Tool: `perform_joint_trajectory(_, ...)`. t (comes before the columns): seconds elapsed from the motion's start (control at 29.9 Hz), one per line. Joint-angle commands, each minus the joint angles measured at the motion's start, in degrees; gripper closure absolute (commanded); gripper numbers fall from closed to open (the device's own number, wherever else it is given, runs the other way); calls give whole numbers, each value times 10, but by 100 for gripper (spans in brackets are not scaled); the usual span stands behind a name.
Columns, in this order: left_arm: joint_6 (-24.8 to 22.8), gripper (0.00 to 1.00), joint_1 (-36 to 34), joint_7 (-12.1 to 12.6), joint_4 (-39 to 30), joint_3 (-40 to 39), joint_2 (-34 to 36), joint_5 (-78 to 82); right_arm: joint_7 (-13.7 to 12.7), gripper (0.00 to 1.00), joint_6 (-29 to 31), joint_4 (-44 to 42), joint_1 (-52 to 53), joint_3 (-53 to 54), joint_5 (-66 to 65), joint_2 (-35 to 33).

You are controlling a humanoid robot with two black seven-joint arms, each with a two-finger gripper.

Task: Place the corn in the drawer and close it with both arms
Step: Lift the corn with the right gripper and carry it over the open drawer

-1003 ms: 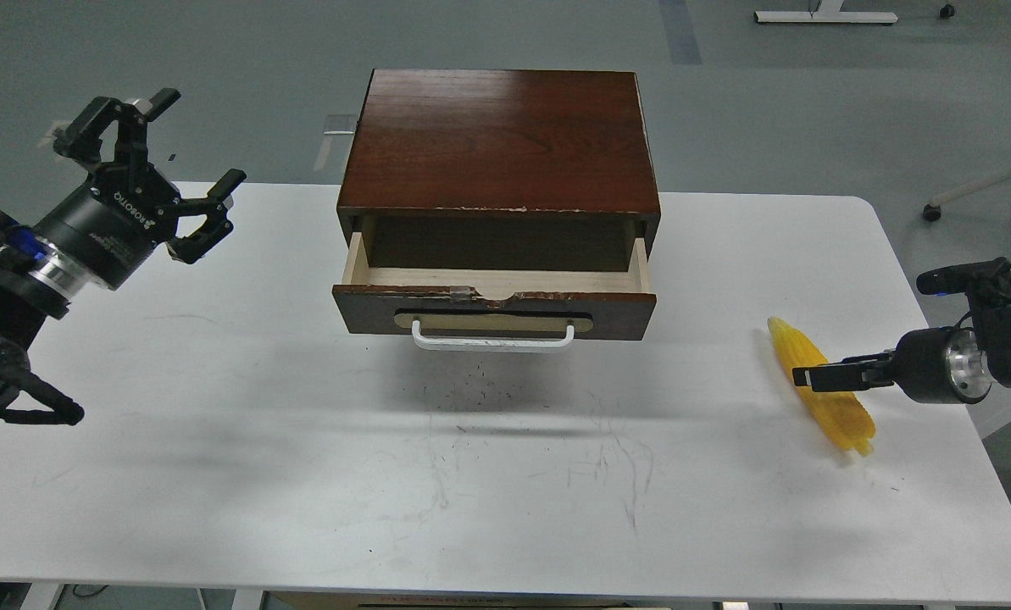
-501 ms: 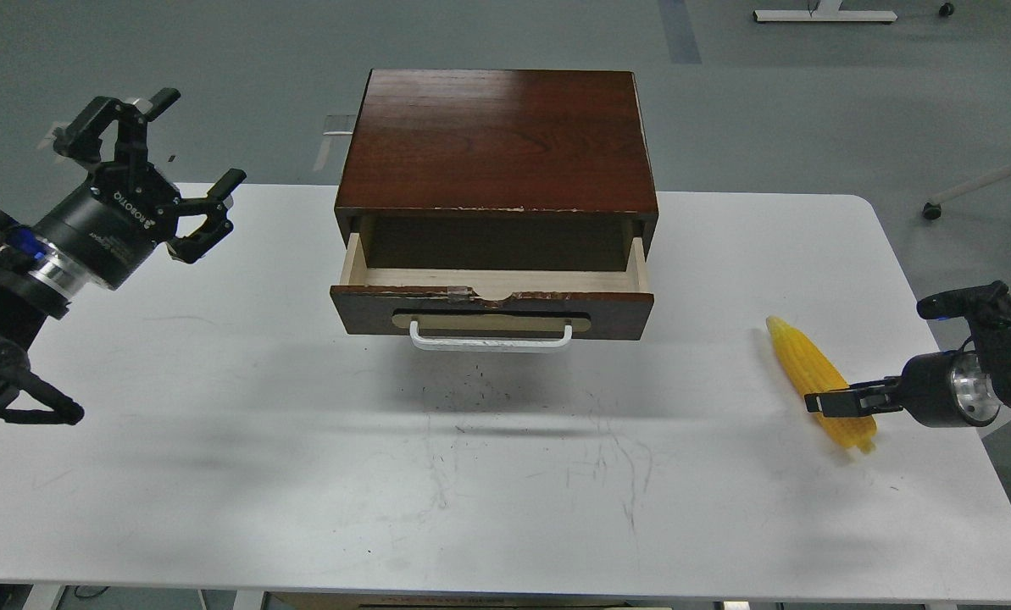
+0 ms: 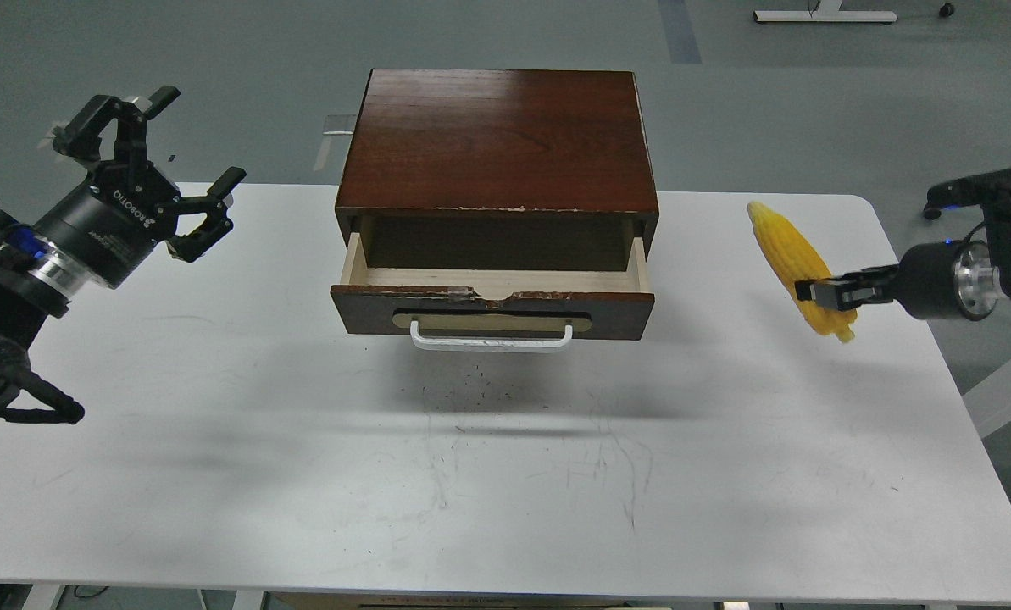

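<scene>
Head view, transport step. Your right gripper (image 3: 823,294), entering from 3 o'clock, has its fingers closed on the corn (image 3: 789,254), pinching it near the blunt lower end; the cob hangs clear of the desk (image 3: 505,474), tilted, with its tapered tip pointing toward 11 o'clock. The corn sits well apart from the drawer (image 3: 494,292), off toward 3 o'clock of it. The drawer stands pulled out from the dark wooden cabinet (image 3: 497,140), its pale inside bare and its white handle (image 3: 491,339) facing you at 6 o'clock. Your left gripper (image 3: 151,148) hovers at 9 o'clock, near the desk's far left corner, fingers spread wide and holding nothing.

Step in hand, as judged: carrying the corn to the drawer; placing and closing are not yet done. The next move calls for a sweep toward 9 o'clock, high enough to clear the drawer's right wall and chipped front edge, then turning the cob to lie along the drawer's width before you release. Both arms would afterwards need to meet the drawer front evenly to push it home.
</scene>
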Motion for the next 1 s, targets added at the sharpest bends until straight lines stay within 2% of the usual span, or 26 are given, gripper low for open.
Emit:
perform_joint_trajectory(0.0,0,0,-1,0,0,0,0,0,0,76,6,10,86,-3,1,12)
perform_joint_trajectory(0.2,0,0,-1,0,0,0,0,0,0,76,7,15,187,-49,1,90)
perform_joint_trajectory(0.27,0,0,-1,0,0,-1,0,0,0,76,5,16,236,-94,0,148)
perform_joint_trajectory(0.57,0,0,-1,0,0,0,3,0,0,76,-8,30,307,-142,-11,281)
perform_joint_trajectory(0.74,0,0,-1,0,-3,-1,8,0,0,76,-93,48,334,-207,-27,332)
perform_joint_trajectory(0.97,0,0,-1,0,-4,0,14,1,0,76,-168,44,325,-272,-73,369)
